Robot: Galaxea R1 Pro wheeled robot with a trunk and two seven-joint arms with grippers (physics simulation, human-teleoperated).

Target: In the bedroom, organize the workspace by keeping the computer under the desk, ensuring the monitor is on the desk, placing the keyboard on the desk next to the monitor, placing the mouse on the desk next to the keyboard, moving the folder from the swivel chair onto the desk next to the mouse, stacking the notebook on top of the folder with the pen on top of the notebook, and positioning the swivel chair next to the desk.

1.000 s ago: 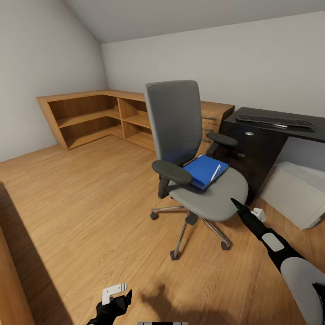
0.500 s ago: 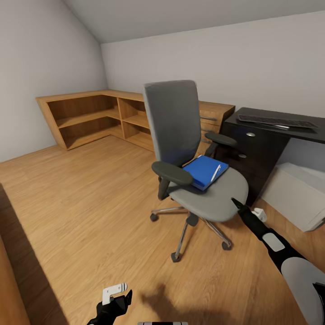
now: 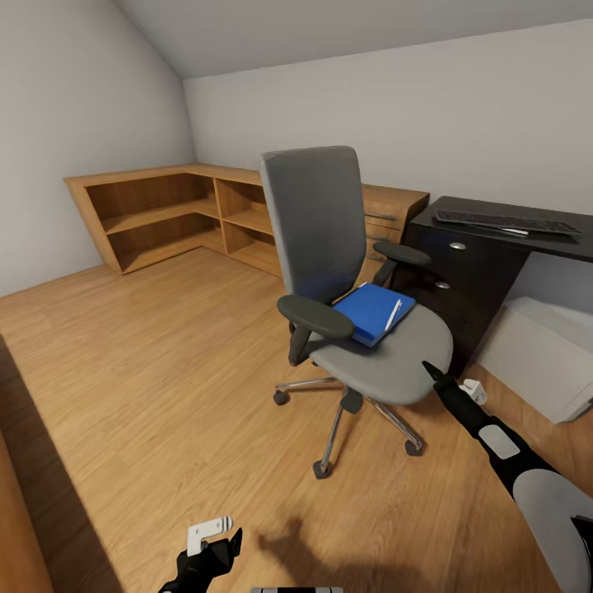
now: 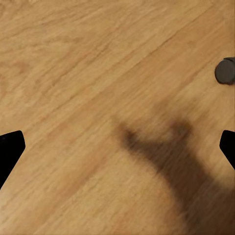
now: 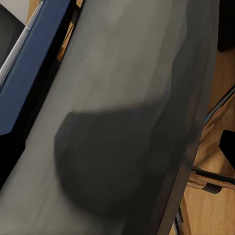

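1. Chair [image 3: 346, 272] stands in the middle of the wooden floor [image 3: 148, 371], its back toward the corner and its seat front edge toward the robot's right arm.
2. On the seat lies the folder [image 3: 368, 311], close to the backrest and between the two armrests; its near corner comes near the left armrest. The pen [image 3: 394, 315] rests on top of it, along its right edge.
3. A thin light strip shows under the folder at its far side; I cannot tell if this is the notebook.
4. The desk [image 3: 486, 247] is to the right of the chair, just beside the right armrest, with a narrow gap between them. The keyboard [image 3: 502, 221] lies on the desk top near its front edge.
5. The computer [image 3: 539, 350] stands on the floor under the desk.
6. The right gripper [image 3: 430, 371] points at the front edge of the seat, very near or touching it; in the right wrist view the grey seat is close in front and two dark fingertips show, one at each side of the picture. It is spread wide.
7. The left gripper [image 4: 117, 149] hangs low over bare floor, its fingers wide apart and holding nothing; a caster [image 4: 225, 70] is near.
8. Wide free floor lies left of the chair, up to the wooden shelves [image 3: 165, 214] along the walls.
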